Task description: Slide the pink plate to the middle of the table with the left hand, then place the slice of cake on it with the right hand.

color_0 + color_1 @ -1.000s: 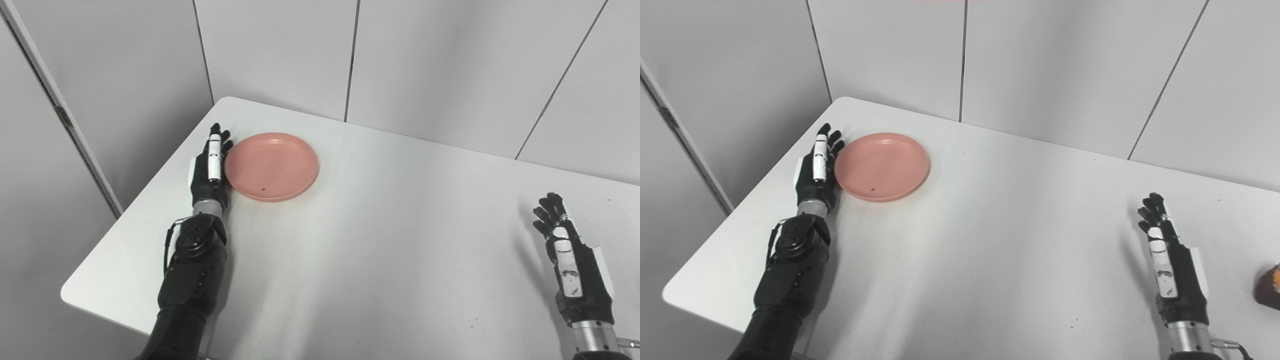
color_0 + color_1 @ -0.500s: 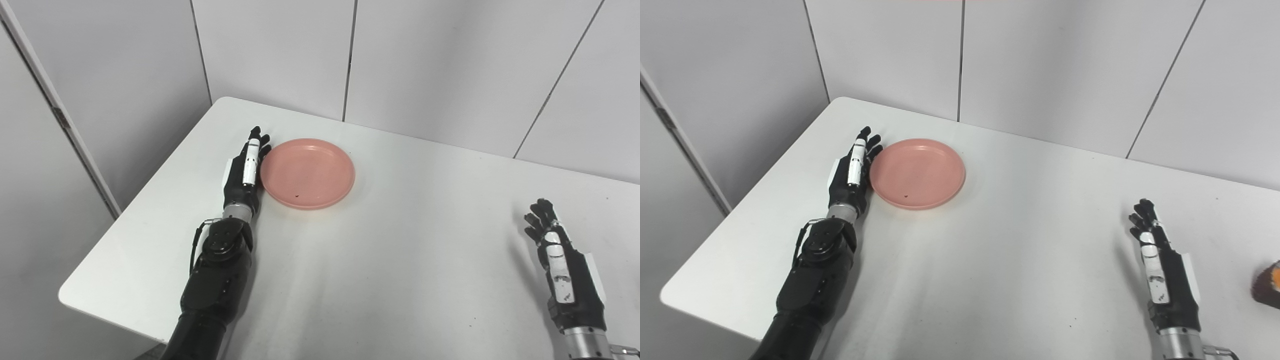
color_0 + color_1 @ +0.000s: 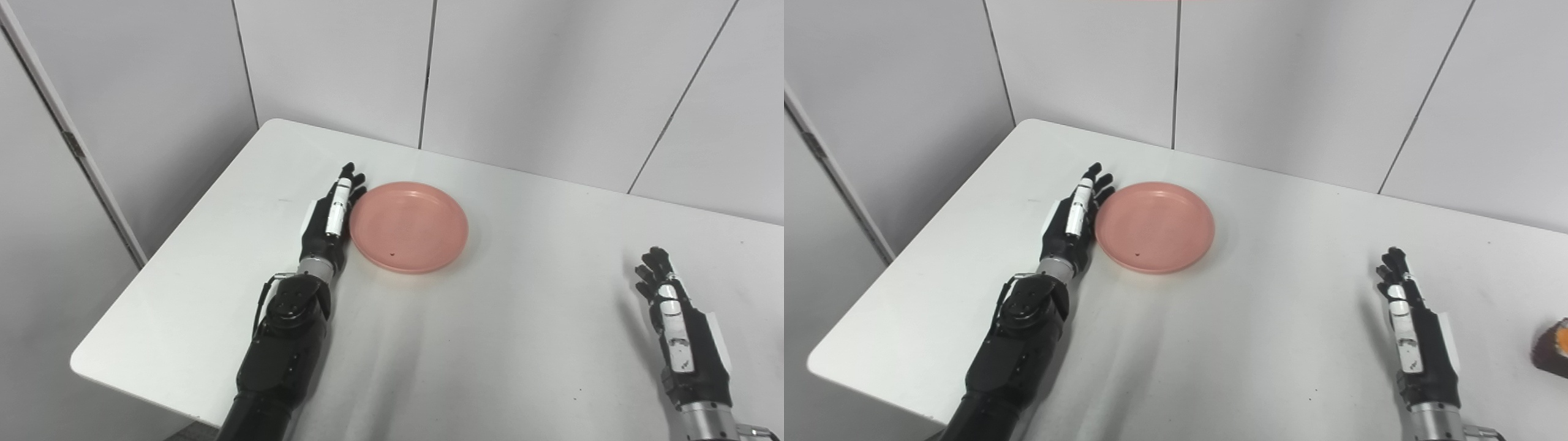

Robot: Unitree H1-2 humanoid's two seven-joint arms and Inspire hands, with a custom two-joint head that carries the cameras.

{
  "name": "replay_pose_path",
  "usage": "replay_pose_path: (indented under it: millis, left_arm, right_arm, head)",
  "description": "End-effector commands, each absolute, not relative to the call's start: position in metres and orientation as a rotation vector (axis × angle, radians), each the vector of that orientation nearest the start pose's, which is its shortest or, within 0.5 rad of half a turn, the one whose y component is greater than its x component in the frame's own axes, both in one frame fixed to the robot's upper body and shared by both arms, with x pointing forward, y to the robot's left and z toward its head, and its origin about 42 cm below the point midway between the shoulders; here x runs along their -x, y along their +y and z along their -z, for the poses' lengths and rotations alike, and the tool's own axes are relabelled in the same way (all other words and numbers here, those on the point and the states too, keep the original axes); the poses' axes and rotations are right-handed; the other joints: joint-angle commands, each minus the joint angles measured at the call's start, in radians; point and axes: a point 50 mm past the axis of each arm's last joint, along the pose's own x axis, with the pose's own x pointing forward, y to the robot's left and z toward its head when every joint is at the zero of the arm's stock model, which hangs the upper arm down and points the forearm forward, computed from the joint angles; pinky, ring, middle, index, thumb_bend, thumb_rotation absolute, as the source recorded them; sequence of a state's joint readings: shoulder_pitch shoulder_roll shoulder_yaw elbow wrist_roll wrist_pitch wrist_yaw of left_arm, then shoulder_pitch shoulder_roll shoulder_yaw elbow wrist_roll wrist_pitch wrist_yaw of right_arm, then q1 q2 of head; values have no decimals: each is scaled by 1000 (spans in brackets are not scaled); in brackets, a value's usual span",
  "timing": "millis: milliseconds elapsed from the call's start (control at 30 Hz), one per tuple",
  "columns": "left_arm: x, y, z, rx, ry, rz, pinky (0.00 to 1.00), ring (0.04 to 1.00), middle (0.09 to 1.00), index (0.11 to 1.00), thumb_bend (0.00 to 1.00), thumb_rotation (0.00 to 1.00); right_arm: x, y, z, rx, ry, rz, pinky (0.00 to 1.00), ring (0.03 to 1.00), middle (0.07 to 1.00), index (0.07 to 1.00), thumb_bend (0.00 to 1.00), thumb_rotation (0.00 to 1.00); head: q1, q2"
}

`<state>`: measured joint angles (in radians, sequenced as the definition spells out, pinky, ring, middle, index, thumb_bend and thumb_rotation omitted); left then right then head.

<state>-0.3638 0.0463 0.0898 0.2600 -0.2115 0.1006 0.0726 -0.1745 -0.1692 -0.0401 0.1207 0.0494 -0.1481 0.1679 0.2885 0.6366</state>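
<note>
Indoors, white table [image 3: 490,343], grey panelled walls [image 3: 337,61], left hand [image 3: 327,220] flat against pink plate [image 3: 409,225], right hand [image 3: 680,331] empty, spread

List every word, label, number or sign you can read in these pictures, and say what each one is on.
None can be read.
pink plate: plain, with only a small dark speck, no lettering.
left hand and right hand: white panels with no print that can be made out.
slice of cake: cut off at the right eye view's edge, no label showing.
table and wall panels: bare of text.

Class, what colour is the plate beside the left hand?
Pink, plain, with one small dark speck; the plate shows best in the left eye view.
</note>
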Motion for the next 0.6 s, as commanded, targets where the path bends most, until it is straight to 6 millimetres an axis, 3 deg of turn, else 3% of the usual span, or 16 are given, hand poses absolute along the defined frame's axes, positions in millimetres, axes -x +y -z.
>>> replay_pose_path:
  millis: [0,567]
  left_arm:
    - [-399,209,-141,185,5,5,904,913,913,911,426,1000]
    - [-375,169,-147,257,52,192,907,926,930,928,415,1000]
  right_arm:
    - [-327,-251,-111,108,-122,-146,945,939,952,953,334,1000]
    - [-327,-232,-116,105,-120,-139,935,932,948,952,319,1000]
  head:
    - [-10,2]
    - [-138,37]
